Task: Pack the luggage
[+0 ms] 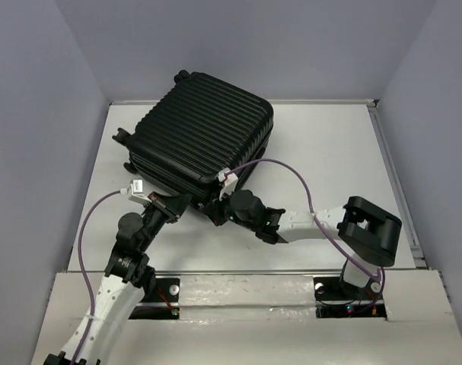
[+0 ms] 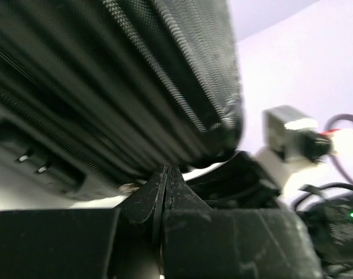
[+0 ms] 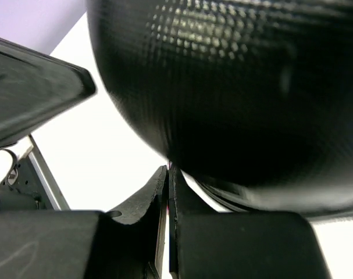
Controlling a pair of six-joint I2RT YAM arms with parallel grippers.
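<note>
The white table (image 1: 322,152) fills most of the top view, walled in by pale lilac panels. On it lies the luggage (image 1: 200,137), a black ribbed hard-shell case, shut and lying flat. It is turned askew so one rounded corner points toward 6 o'clock, and it sits in the table's far-left part, toward 11 o'clock from the table's middle. In the left wrist view the luggage (image 2: 106,75) looms overhead as dark ribs and textured shell, and in the right wrist view the luggage (image 3: 234,87) shows as one bulging rounded corner above the white surface. The right arm (image 1: 314,224) reaches from its base at 5 o'clock across toward 9 o'clock, low over the table. The left arm (image 1: 124,258) rises from 7 o'clock toward 1 o'clock. Both end at the near corner of the case. The left gripper (image 1: 177,204) sits against the case's near-left edge, and the right gripper (image 1: 215,213) lies just beside it at its 3 o'clock, under the corner. Seen close, the left gripper (image 2: 164,174) has its two fingers pressed flat together with no gap, and the right gripper (image 3: 168,174) likewise has its fingers closed tip to tip. Whether either pinches anything cannot be told. Two small wheels (image 1: 183,76) show at the case's 12 and 9 o'clock corners. A thin purple cable (image 1: 291,171) loops above the right arm.
</note>
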